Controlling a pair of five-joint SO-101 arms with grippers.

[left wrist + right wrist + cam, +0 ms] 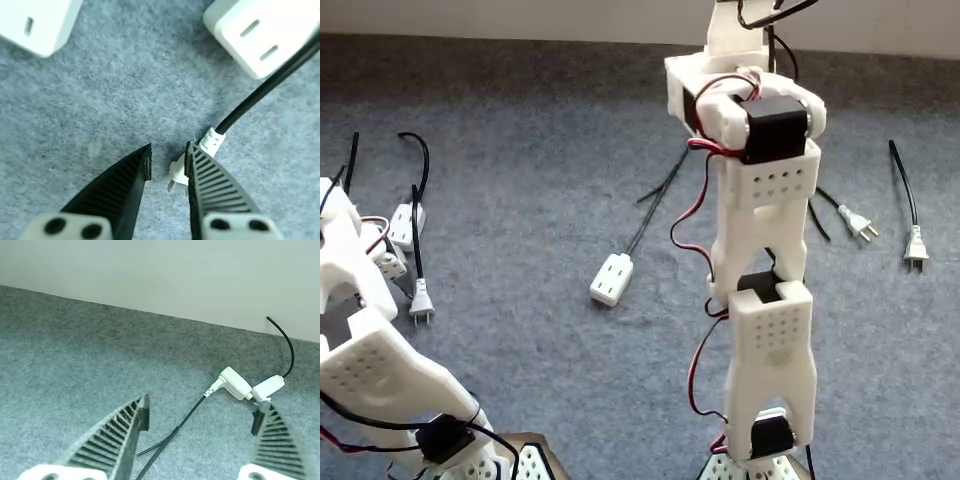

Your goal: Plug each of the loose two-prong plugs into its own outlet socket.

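**Grey carpet, white plug, and a lopsided grip waiting to happen**

White and small, the plug (177,176) lies flat on the carpet (100,100) between the fingers of the left claw (168,152). The fingers stand apart with nothing clamped. The plug sits hard against one finger, and the other finger stands off it with bare carpet between. I'd say the step in hand is picking this plug up.

To do that well, the claw wants shifting sideways first, so that both fingers meet the plug's body together. Closed from here, the far finger would likely shove or twist the plug. The grip should land on the body, not on the black cord (260,95) behind it, leaving the front end free for a socket.

Two socket blocks lie near, one (260,35) with its slots facing up and the cord running past its edge, the other (35,22) further round. The cord looks stiff and may tug, so a low, slow carry seems wise.

The right claw (202,407) hangs wide apart, holding nothing. Beyond it a second plug (268,386) lies touching a socket (235,384), seemingly joined. From above, two more plugs (860,225) (916,247) lie loose, and a free socket (611,279) waits mid-carpet.
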